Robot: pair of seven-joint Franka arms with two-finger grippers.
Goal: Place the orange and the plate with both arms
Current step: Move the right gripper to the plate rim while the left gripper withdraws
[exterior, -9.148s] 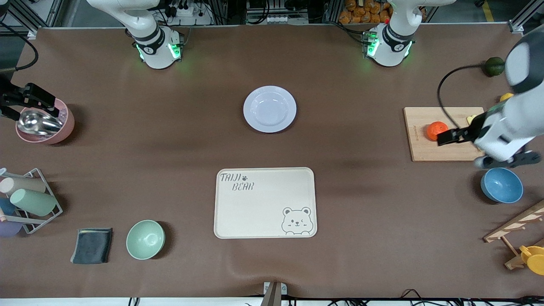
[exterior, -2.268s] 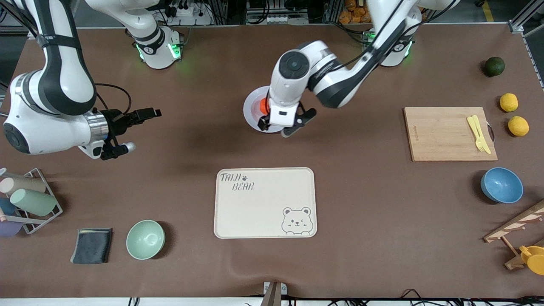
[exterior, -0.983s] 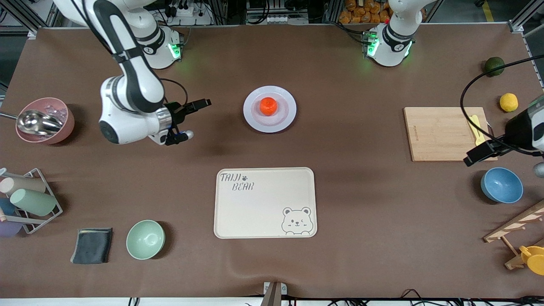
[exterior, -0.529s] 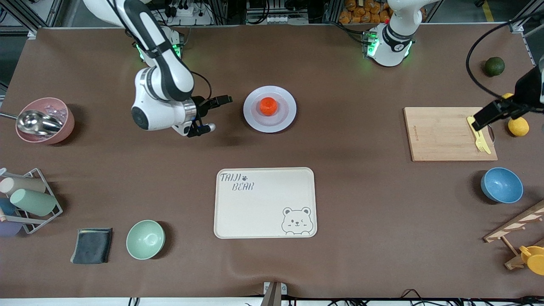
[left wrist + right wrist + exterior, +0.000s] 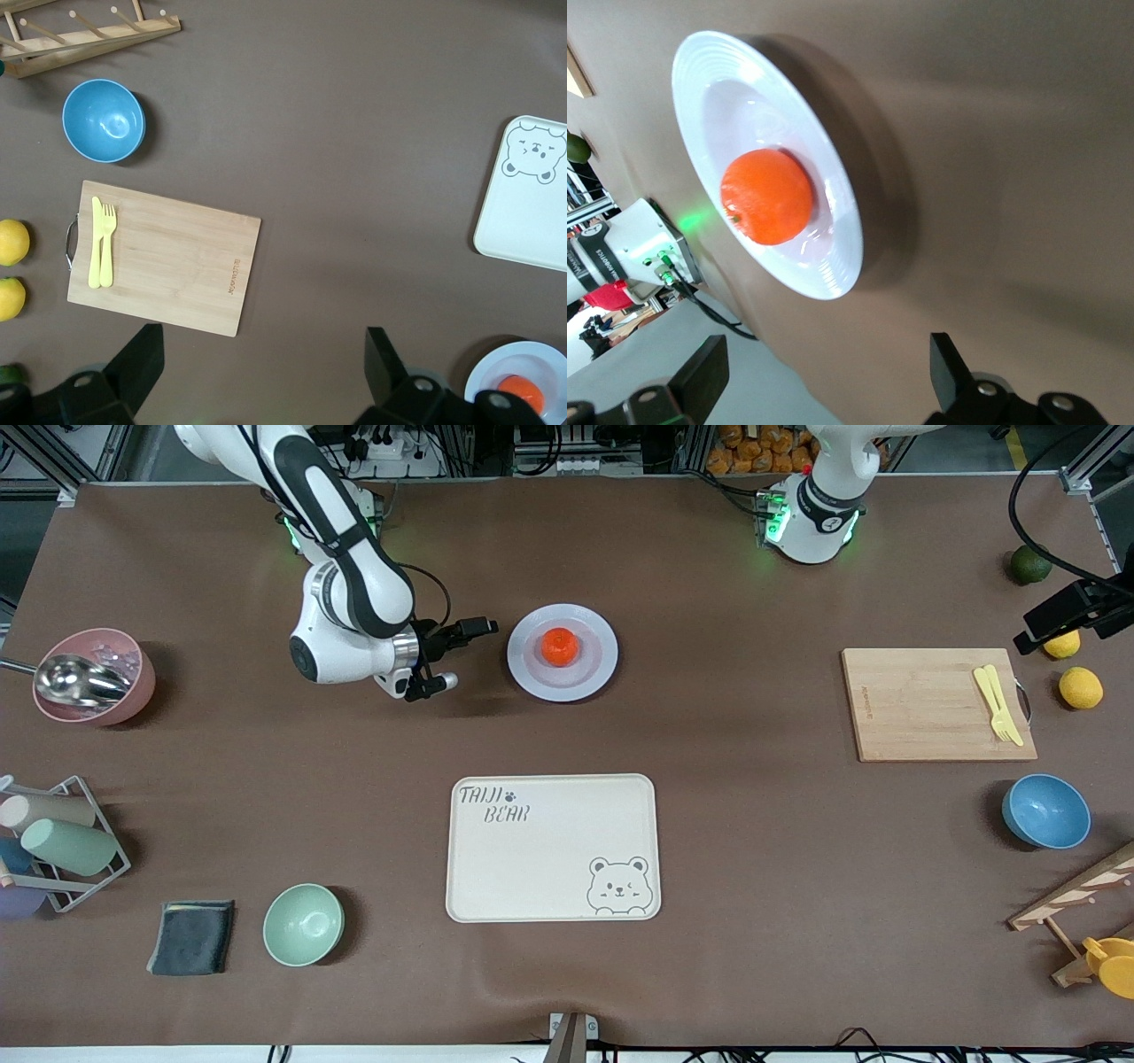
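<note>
The orange [image 5: 560, 646] lies in the middle of the pale lavender plate [image 5: 601, 662], which sits on the table between the two arm bases. My right gripper [image 5: 461, 654] is open and empty, beside the plate toward the right arm's end, fingers pointing at it. The right wrist view shows the plate [image 5: 833, 266] and orange [image 5: 766, 197] ahead of the open gripper [image 5: 824, 376]. My left gripper [image 5: 1063, 615] is open and empty, up over the lemons at the left arm's end. The left wrist view shows that gripper [image 5: 259, 372] spread wide, with the plate [image 5: 542, 354] and orange [image 5: 518, 392] at the frame's edge.
A cream bear tray [image 5: 554, 848] lies nearer the front camera than the plate. A cutting board [image 5: 921, 704] with yellow cutlery [image 5: 997, 704], two lemons [image 5: 1081, 688], a dark green fruit [image 5: 1028, 565] and a blue bowl [image 5: 1045, 811] are at the left arm's end. A pink bowl [image 5: 133, 691], cup rack [image 5: 62, 841], cloth [image 5: 192, 937] and mint bowl [image 5: 303, 925] are at the right arm's end.
The orange went from the cutting board into the plate, carried by the left gripper, which then let go and drew back to the left arm's end. The right gripper moved toward the plate.
</note>
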